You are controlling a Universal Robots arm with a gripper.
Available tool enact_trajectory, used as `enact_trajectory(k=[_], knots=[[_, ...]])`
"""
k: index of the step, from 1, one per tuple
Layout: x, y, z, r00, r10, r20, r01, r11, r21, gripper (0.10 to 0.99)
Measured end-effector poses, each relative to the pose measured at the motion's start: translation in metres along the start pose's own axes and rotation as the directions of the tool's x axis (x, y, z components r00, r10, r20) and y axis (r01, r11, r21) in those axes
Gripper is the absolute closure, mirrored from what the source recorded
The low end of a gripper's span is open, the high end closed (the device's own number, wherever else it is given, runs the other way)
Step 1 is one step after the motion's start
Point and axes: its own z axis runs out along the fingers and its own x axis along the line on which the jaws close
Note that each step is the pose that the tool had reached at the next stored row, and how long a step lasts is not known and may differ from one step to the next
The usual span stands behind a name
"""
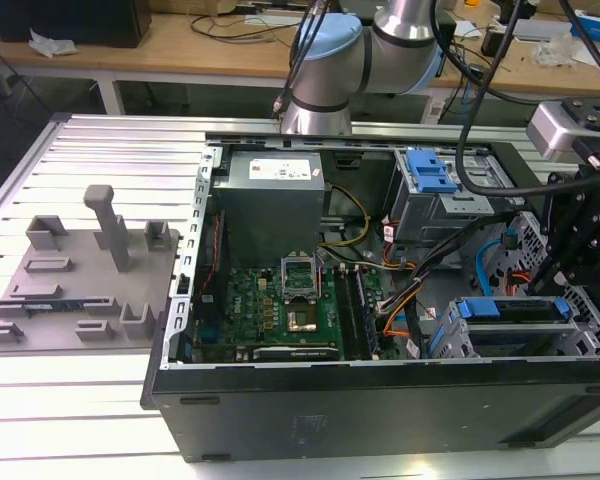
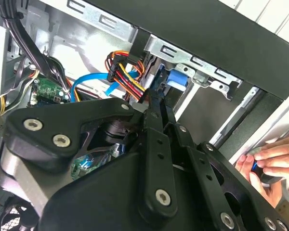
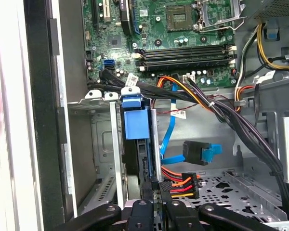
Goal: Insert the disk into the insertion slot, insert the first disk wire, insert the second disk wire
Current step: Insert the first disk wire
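The disk, silver in a bright blue caddy, sits inside the insertion slot at the front right corner of the open computer case. My black gripper hangs just behind it. In the first wrist view the caddy stands edge-on between the slot's grey walls. My gripper has its fingers pressed together on one end of a black connector with red, orange and yellow wires, right at the disk's rear edge. A blue cable with a black plug hangs loose beside it. The second wrist view shows my gripper meeting those coloured wires.
A taller grey bay with a blue clip stands at the case's back right. The green motherboard covers part of the case floor. Black cable bundles cross above the slot. A person's hand rests at the case's outer edge. A grey fixture plate lies outside the case.
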Motion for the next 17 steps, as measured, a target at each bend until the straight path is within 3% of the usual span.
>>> enact_trajectory(k=[17], knots=[[0.0022,-0.0003,0.0011,1.0,0.0,-0.0003,0.0,1.0,0.0,0.918]])
